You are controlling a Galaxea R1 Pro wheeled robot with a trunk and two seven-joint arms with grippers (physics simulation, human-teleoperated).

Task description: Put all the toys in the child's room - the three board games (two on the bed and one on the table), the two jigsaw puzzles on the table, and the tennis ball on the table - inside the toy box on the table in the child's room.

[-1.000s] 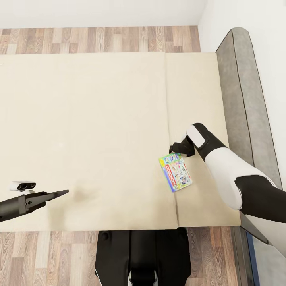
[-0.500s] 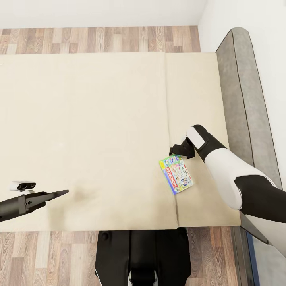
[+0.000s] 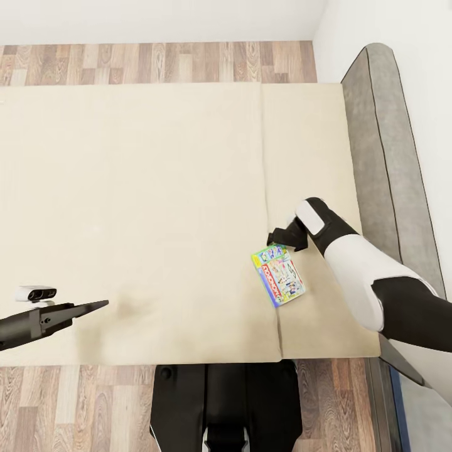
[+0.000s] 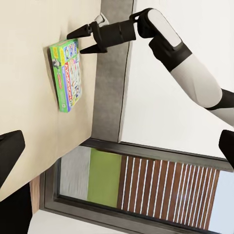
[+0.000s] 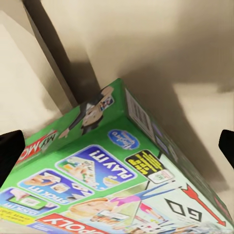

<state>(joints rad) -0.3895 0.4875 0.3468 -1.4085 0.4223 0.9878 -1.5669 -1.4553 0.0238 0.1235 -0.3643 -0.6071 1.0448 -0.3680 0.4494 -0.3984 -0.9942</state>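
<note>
The right gripper (image 3: pixel 276 239), fingers spread and empty, hovers at the far edge of the flat, green-bordered Monopoly board game (image 3: pixel 278 274) lying on the beige mattress (image 3: pixel 138 207); the left gripper (image 3: pixel 94 306) is spread too.

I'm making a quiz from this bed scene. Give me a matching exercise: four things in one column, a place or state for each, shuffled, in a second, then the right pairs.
Things:
1. board game
2. right gripper
3. left gripper
4. headboard

Places or states:
A. grey, along the bed's right end
B. open, poised at the game's far end
C. lying flat near the mattress's front edge
D. over the mattress at the left, far from the game

Pairs: 1-C, 2-B, 3-D, 4-A
</note>
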